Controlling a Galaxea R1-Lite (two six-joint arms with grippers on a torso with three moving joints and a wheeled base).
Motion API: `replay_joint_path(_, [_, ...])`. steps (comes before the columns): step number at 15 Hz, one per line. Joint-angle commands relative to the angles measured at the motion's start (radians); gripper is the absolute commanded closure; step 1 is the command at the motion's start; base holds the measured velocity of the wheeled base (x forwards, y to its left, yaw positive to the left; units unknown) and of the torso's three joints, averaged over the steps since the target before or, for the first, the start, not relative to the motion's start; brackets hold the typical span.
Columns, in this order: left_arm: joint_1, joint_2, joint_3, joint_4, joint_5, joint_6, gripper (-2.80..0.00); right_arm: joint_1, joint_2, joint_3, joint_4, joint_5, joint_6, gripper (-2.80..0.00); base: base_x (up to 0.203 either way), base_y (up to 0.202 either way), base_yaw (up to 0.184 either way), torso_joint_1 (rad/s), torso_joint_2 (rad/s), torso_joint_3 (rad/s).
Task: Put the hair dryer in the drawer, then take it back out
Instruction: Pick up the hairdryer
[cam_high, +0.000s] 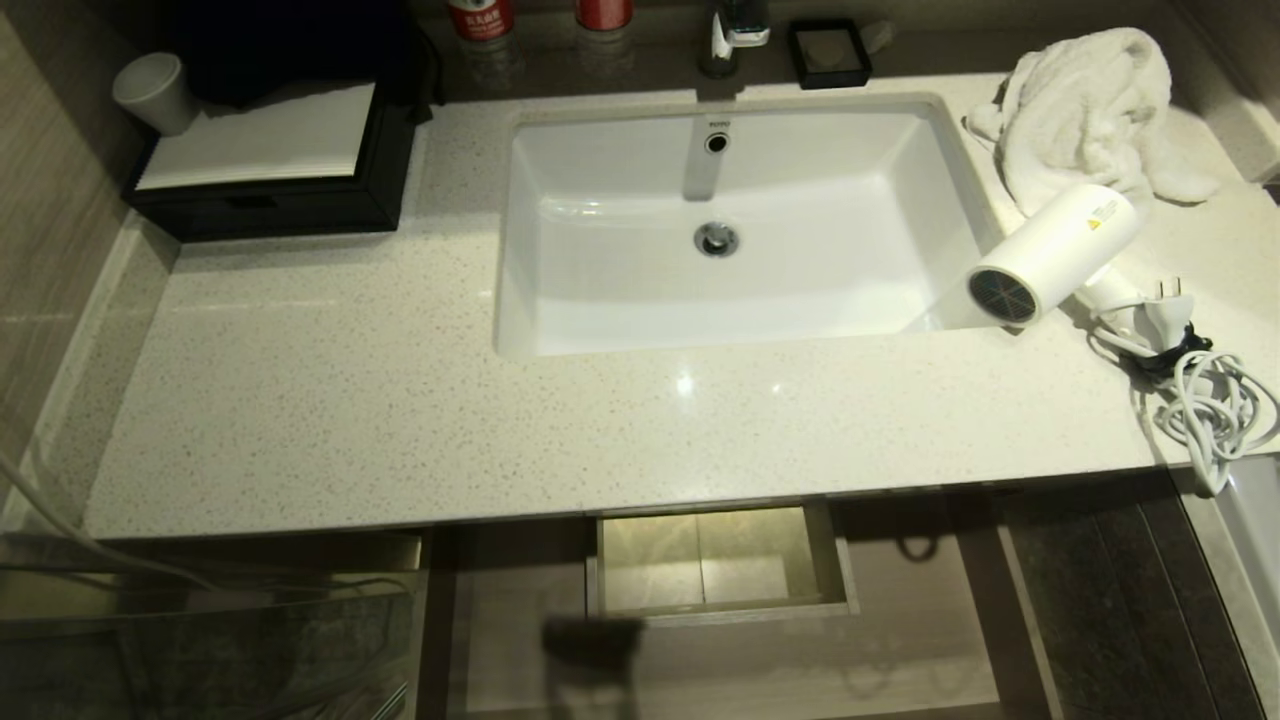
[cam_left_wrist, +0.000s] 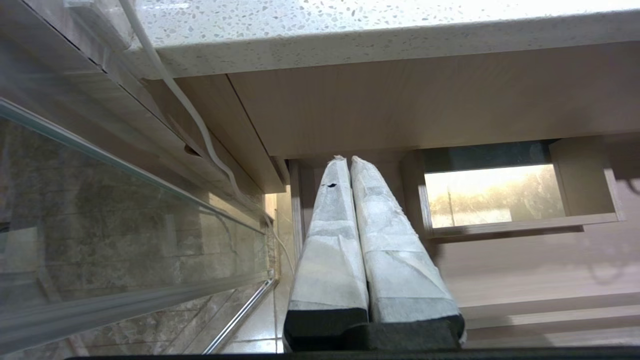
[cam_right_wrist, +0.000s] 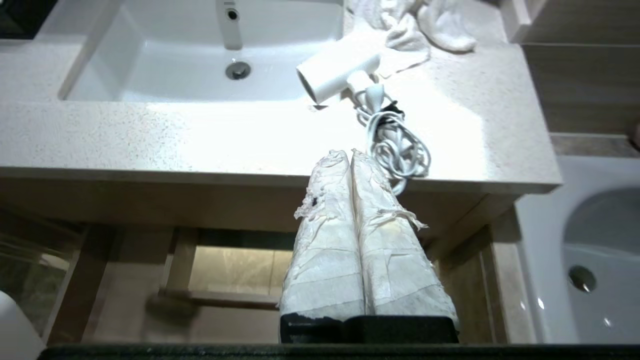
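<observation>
the table (cam_high: 400, 400) is the biggest thing we see, a speckled top with a white sink (cam_high: 600, 300) sunk in the middle. under its front edge, at 6 o'clock in the head view, the drawer (cam_high: 900, 600) is pulled out, with a boxed hole (cam_high: 715, 565) at its back.

a white towel (cam_high: 1090, 110) sits bunched at 2 o'clock. just below it, at 3 o'clock and right by the sink's rim, lies the hair dryer (cam_high: 1055, 250), its dark mesh end pointing at us. its cord (cam_high: 1215, 410) is coiled at 4 o'clock, and a loop hangs over the table's front edge.

our right gripper (cam_right_wrist: 350, 155) is pressed shut and holds nothing. it is out in front of the table edge, aimed up toward the cord and dryer. our left gripper (cam_left_wrist: 347, 160) is shut too, holds nothing, and waits low by the drawer.

here is what we think could go wrong:
- the gripper has to open first, or it will only bump the dryer.
- the dryer is round, so a push could roll it into the sink.
- if we lift the dryer alone, the cord may drag, catch on the table edge, or hang out of the drawer.
- we could pinch the towel too, since it touches the dryer's back end.
- the dryer could drop down the boxed hole if we set it there.
</observation>
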Motion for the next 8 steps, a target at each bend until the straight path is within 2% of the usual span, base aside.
replay_joint_path(1, [0.0, 0.0, 0.001, 0.0, 0.0, 0.0, 0.0, 0.012, 0.281, -0.232, 0.158, -0.052, -0.004, 0.0, 0.0, 0.0, 0.0, -0.032, 0.05, 0.033])
replay_joint_path(5, [0.0, 0.0, 0.0, 0.0, 0.0, 0.0, 0.0, 0.01, 0.589, -0.361, 0.268, -0.216, -0.002, 0.0, 0.0, 0.0, 0.0, -0.018, 0.04, 0.018])
replay_joint_path(8, [0.0, 0.0, 0.001, 0.0, 0.0, 0.0, 0.0, 0.004, 0.723, -0.352, 0.284, -0.228, 0.012, 0.0, 0.0, 0.0, 0.0, -0.007, 0.01, 0.002])
